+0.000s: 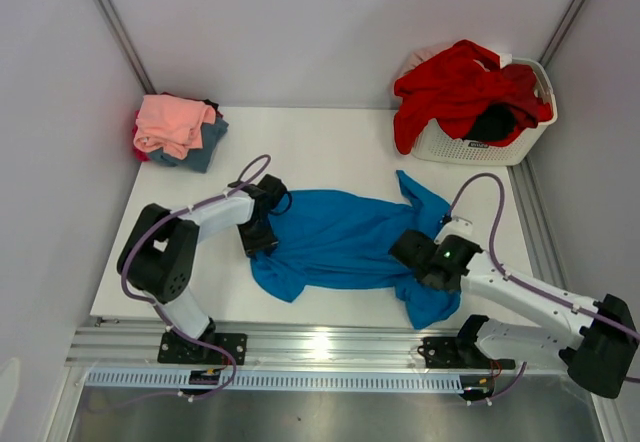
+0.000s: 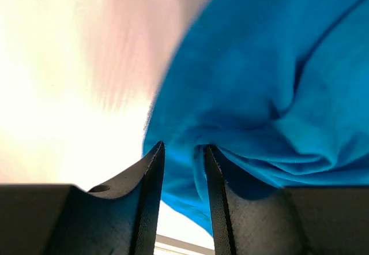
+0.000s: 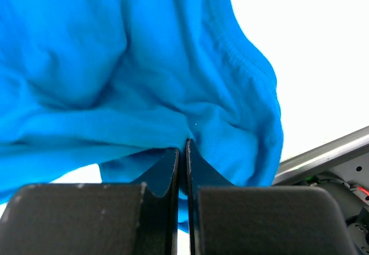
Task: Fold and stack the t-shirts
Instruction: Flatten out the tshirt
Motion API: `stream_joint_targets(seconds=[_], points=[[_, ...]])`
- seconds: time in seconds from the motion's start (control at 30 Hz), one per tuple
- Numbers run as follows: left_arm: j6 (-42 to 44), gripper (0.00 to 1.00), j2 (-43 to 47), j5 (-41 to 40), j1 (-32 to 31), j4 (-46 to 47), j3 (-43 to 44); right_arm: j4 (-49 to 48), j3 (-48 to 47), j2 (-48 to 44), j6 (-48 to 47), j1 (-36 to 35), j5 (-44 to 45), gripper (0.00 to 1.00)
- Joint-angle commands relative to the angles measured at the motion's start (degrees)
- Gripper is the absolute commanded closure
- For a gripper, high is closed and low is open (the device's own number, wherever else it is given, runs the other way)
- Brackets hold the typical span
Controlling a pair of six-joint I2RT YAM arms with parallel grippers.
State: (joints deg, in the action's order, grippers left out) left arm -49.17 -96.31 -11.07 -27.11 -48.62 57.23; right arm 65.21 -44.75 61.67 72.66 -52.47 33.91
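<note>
Near edge: silver metal rail (image 1: 320, 344) carrying my 2 arm bases. On the white table (image 1: 330, 147) just beyond, the bright blue short-sleeved t-shirt (image 1: 340, 237) lies crumpled across the middle, stretched between my 2 grippers. My right gripper (image 1: 405, 250) sits at its near right side; in the right wrist view its fingers (image 3: 173, 168) are pressed tight together, with a fold of blue cloth nipped at the tips. My left gripper (image 1: 262, 240) is at the shirt's left edge; its fingers (image 2: 151, 174) stand narrowly apart, with bunched blue cloth loose in the gap. Far left corner: a stack with a salmon pink tee (image 1: 172, 122) on a slate blue tee (image 1: 205, 144). Far right: white slatted plastic basket (image 1: 480, 149) holding a heaped red tee (image 1: 460, 87) and some black cloth (image 1: 492, 122).
</note>
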Motion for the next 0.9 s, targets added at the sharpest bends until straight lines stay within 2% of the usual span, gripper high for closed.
stream_joint_targets(seconds=[0.0,0.13,0.4,0.47,0.53,0.6,0.63,0.67,0.77,0.87], points=[[-2.16,0.63,3.66,-5.19,1.97,-2.53,-0.45,3.6,-3.4,-2.95,-1.56,3.86,5.89,1.0],[-2.86,0.63,6.83,-6.07,3.82,-3.14,-2.21,1.25,-4.29,-3.49,-6.91,10.0,5.21,1.0],[-5.15,0.64,14.04,-8.79,8.3,-6.58,-2.91,0.97,-4.82,-0.76,-8.24,10.63,5.38,1.0],[-2.97,0.66,15.54,-7.13,8.48,-4.48,-2.83,-0.34,-4.82,-0.76,-9.2,10.63,4.59,1.0],[-1.81,0.68,16.41,-0.99,7.43,-1.93,-4.05,-2.09,-4.56,-0.76,-10.43,10.63,3.27,1.0],[0.91,0.68,18.52,5.06,2.61,4.13,-5.55,-3.24,-4.47,-0.5,-11.14,10.63,2.48,1.0],[0.92,0.66,19.14,4.83,-0.28,4.76,-5.64,-3.51,-4.55,-0.06,-11.31,10.63,2.21,1.0],[1.52,0.64,19.49,4.66,-6.31,5.2,-5.55,-3.77,-4.55,0.12,-11.4,10.63,1.86,1.0],[1.54,0.59,16.79,4.75,-14.77,4.51,-3.89,-4.04,-4.73,0.91,-11.67,10.54,1.51,1.0],[1.18,0.59,15.11,7.81,-17.87,6.51,-6.16,-4.21,-4.73,0.82,-12.1,10.46,1.16,1.0]])
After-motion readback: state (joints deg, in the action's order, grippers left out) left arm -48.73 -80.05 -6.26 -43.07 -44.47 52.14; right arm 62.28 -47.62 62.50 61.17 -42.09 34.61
